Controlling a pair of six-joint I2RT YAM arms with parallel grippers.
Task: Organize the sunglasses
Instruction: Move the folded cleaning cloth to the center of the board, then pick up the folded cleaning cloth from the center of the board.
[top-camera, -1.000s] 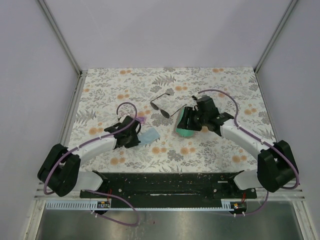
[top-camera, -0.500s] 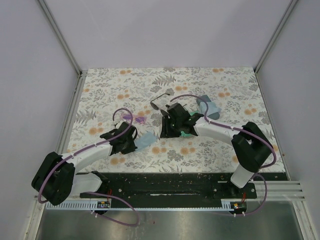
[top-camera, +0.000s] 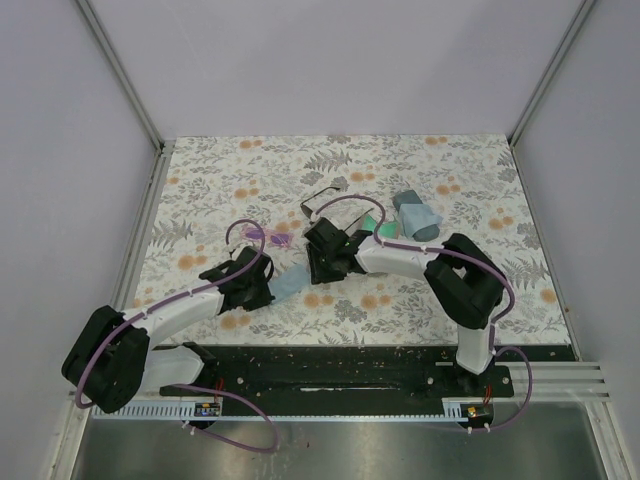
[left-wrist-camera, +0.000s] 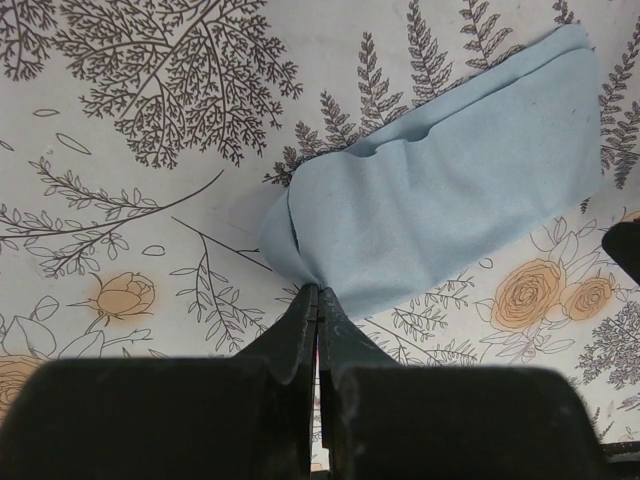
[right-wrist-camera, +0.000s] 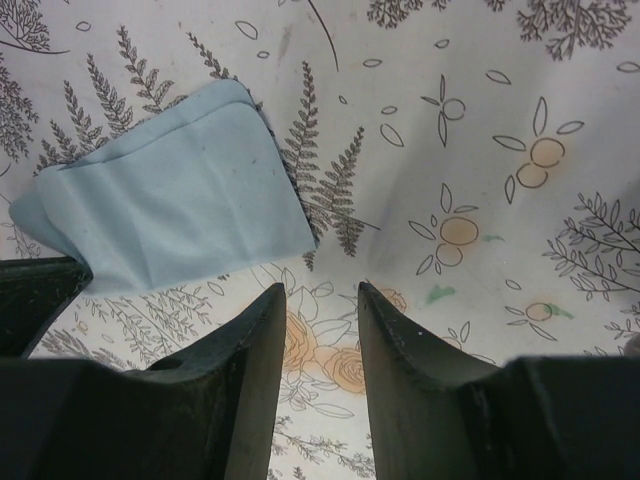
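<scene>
Two pairs of sunglasses lay on the table. The black pair sat near the middle, toward the far side. The purple pair lay just left of it and nearer the arms. Both were loose on the floral surface, touched by neither gripper and well apart from every edge.

The right gripper hung low just in front of the black pair. In the right wrist view its jaws stood apart with only bare pattern between them.

Just beside it lay a light-blue cloth, one of two. The left gripper was clamped on that cloth's near corner, and the left wrist view showed the fingers pressed together over the folded edge, with the cloth spread flat beyond.

The second cloth lay bunched to the right of the black pair. One teal case showed between them, partly hidden by the right arm.

Walls closed the left, far and right sides. Open floral surface ran along the far edge, the right side and the far-left corner.
</scene>
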